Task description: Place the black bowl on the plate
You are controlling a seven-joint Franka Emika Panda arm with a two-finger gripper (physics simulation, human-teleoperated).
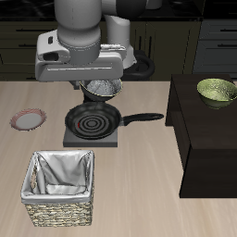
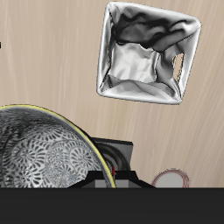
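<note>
The black bowl (image 1: 102, 91) hangs just under my gripper (image 1: 100, 83), lifted above the frying pan. The gripper is shut on the bowl's rim. In the wrist view the bowl (image 2: 48, 149) fills much of the picture, showing its speckled grey-silver inside, and the fingers hold its edge at the gripper (image 2: 115, 173). The plate (image 1: 28, 119), small with a reddish-pink rim and a pale centre, lies flat on the table beside the pan, apart from the bowl. Only part of the plate (image 2: 175, 180) shows in the wrist view.
A black frying pan (image 1: 91, 118) with a long handle sits on a small burner directly below the bowl. A woven basket (image 1: 60, 188) with a grey cloth lining stands near the table's front edge. An olive-green bowl (image 1: 218, 90) rests on a dark cabinet (image 1: 208, 139).
</note>
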